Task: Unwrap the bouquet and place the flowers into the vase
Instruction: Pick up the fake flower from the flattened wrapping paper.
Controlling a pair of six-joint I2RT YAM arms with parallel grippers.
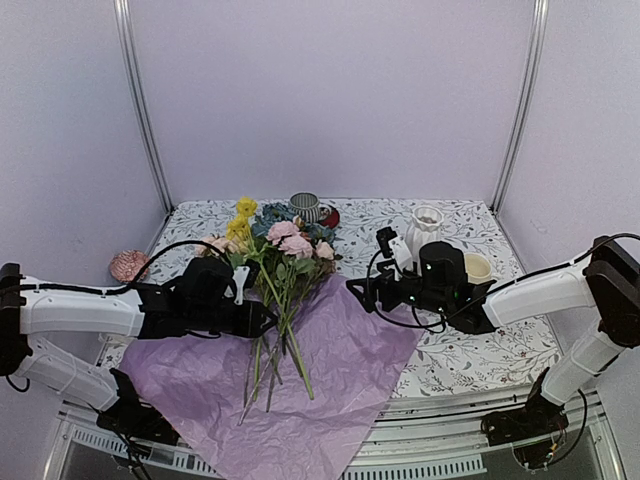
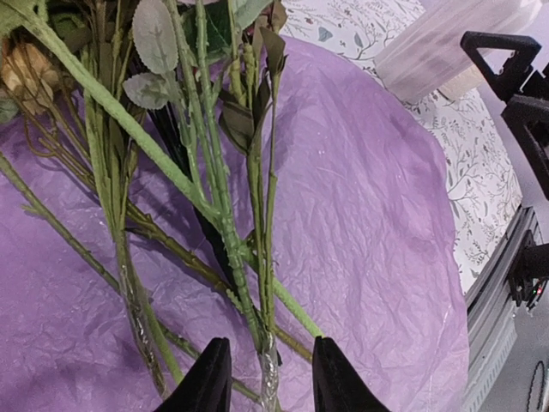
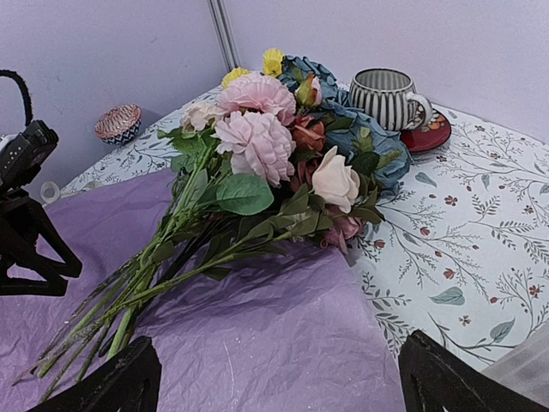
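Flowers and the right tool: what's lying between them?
Only crinkled purple paper and a strip of patterned tablecloth lie between the flowers and the right tool, shown in the right wrist view.

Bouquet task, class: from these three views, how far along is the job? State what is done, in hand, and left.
Done: the tissue paper lies spread open under the flowers. In hand: the left gripper straddles the lower stems, jaws apart, not yet clamped; the right gripper hovers open beside them. Left: every flower lies on the paper, and the vase holds none.
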